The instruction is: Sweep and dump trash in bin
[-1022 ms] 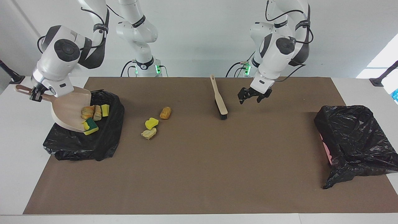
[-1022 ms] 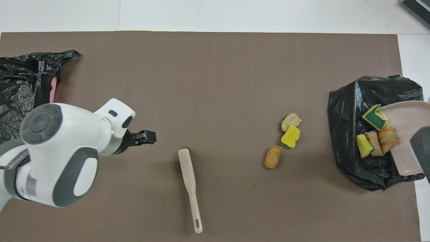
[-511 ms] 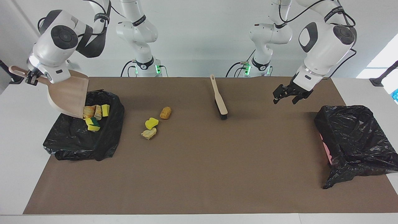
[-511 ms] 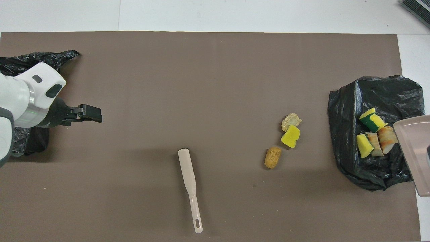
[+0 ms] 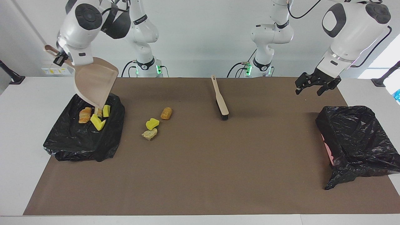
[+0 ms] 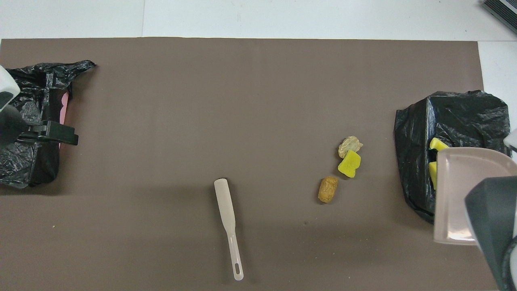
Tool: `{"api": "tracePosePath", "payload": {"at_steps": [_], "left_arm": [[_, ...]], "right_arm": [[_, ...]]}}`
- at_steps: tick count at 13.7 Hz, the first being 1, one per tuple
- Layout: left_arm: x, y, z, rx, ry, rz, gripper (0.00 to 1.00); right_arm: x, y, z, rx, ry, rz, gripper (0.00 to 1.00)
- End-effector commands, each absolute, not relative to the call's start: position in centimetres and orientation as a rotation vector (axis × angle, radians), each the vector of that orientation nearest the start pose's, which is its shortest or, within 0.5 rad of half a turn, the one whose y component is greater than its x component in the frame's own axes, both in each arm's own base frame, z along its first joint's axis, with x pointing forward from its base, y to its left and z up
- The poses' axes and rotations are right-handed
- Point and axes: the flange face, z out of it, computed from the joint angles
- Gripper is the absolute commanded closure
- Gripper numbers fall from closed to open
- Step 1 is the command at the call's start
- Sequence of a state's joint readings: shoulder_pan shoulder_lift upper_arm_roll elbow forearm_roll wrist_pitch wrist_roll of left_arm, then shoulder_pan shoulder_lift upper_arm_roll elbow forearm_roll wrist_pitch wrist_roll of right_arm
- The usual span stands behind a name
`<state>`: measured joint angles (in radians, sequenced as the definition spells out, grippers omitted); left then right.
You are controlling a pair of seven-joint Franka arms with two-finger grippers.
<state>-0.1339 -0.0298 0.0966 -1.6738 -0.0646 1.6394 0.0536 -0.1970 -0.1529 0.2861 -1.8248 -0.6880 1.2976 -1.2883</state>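
— So, what is hard to make out from overhead?

— Mostly the right arm's end. The dustpan [image 6: 464, 194] covers much of the black-lined bin [image 6: 452, 117] there, so only two yellow slivers [image 6: 435, 144] of trash peek past its edge, and the right gripper is outside the frame, with only the arm's dark body showing at the edge.

— And the facing view fills that in?

— Yes. There the right gripper [image 5: 59, 59] is pressed shut on the dustpan's handle, holding the dustpan [image 5: 95, 81] raised and tipped steeply, mouth down, over the bin [image 5: 84, 140]. Four bits [image 5: 93, 117] lie inside on the liner: a tan-orange lump, two yellow sponge pieces, and one more partly behind the pan's lip that I cannot identify.

— The rest of the trash?

— Three pieces are on the brown mat [image 5: 203, 162], beside that bin toward the table's middle: an orange bread-like lump [image 5: 166, 113], a yellow sponge piece [image 5: 152, 123] and a pale crumpled lump [image 5: 149, 134], close together. Both views show them.

— The left gripper?

— Spread open and holding nothing. The facing view shows the left gripper [image 5: 315, 86] up in the air, near the second black-bagged bin [image 5: 356, 140] at the left arm's end. Overhead, its arm is cut off at the frame edge, and the left gripper [image 6: 50, 133] overlaps that bin's rim.

— And the brush?

— The brush [image 5: 220, 100] lies on the mat, midway along it, apart from both grippers. Its black bristles show only in the facing view; overhead just its pale back appears.
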Motion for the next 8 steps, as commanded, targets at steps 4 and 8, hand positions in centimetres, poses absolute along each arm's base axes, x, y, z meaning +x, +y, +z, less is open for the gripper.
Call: {"api": "tracePosePath", "payload": {"at_steps": [4,8], "left_arm": [[54.9,-1.5,60.4,-3.176,0.187,0.015,0.0],[54.8,-1.2,60.3,-3.139,0.28,0.026,0.0]], "right_arm": [[47.3,8.3,59.6,-3.163,-1.141,0.618,1.0],[51.5,17.1,55.4,-3.236,-0.511,0.369,1.0]]}}
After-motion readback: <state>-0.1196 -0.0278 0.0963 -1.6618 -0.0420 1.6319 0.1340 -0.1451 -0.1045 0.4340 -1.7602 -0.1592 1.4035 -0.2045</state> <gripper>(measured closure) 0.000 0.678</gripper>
